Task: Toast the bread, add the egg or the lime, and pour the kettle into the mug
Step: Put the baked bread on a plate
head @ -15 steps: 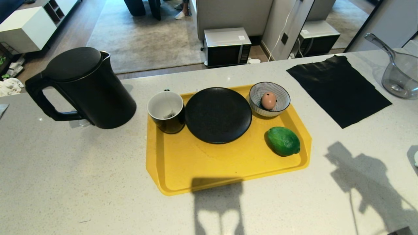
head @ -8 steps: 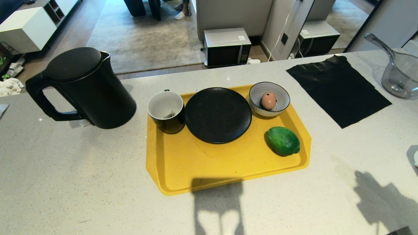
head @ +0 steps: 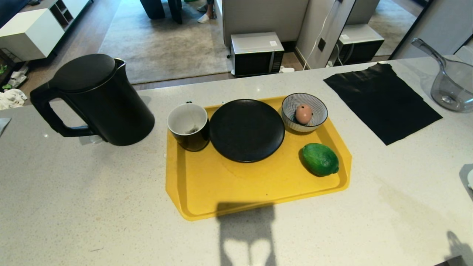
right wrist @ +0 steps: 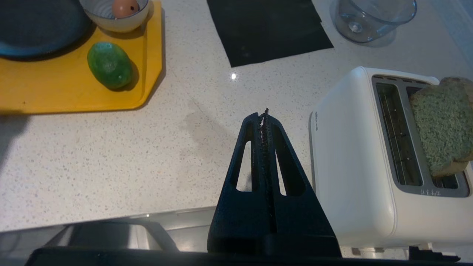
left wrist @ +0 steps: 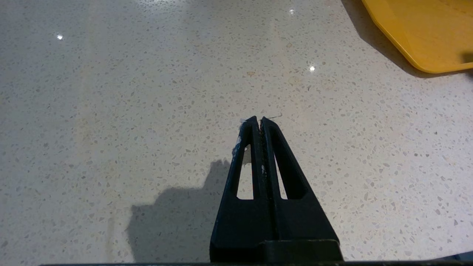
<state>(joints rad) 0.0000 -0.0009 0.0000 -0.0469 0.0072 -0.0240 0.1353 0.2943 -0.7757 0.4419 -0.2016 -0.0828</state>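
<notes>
Right gripper point(right wrist: 264, 112), clenched and empty, hangs beside a white toaster point(right wrist: 354, 159); green bread point(right wrist: 439, 122) stands in the toaster's farther slot.

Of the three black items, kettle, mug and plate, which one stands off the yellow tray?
The kettle: it stands on the counter beside the tray, while the mug and plate sit on it.

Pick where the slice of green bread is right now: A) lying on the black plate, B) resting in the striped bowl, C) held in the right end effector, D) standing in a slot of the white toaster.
D: the right wrist view shows the bread sticking up out of a slot of the white toaster, while the right end effector is shut and empty.
</notes>
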